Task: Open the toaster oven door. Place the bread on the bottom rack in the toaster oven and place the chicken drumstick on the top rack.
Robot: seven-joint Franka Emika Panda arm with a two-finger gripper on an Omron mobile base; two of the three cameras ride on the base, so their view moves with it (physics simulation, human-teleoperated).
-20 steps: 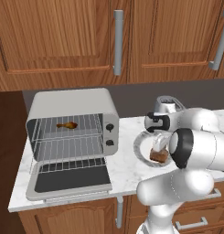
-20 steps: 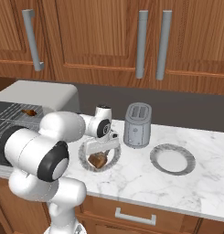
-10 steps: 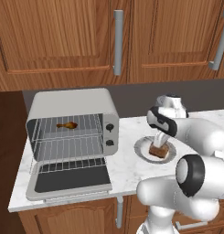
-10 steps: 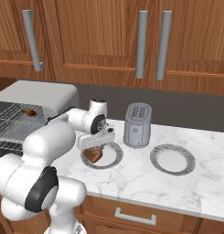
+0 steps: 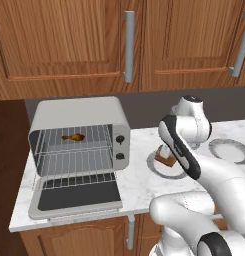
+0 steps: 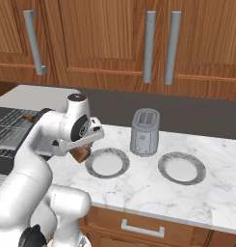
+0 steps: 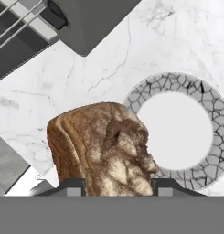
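Pincer (image 7: 117, 185) clamped, arm bent leftward

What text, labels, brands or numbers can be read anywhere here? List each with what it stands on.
None: no readable text in any view.
The toaster oven has two plain black knobs, no markings visible.
The toaster and the plates carry no lettering.

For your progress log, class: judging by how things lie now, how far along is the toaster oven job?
Done: the toaster oven door lies open, and the chicken drumstick sits on the top rack. In hand: the gripper is shut on the bread, lifted off its plate and held beside it. Left: carry the bread to the toaster oven and set it on the bottom rack.
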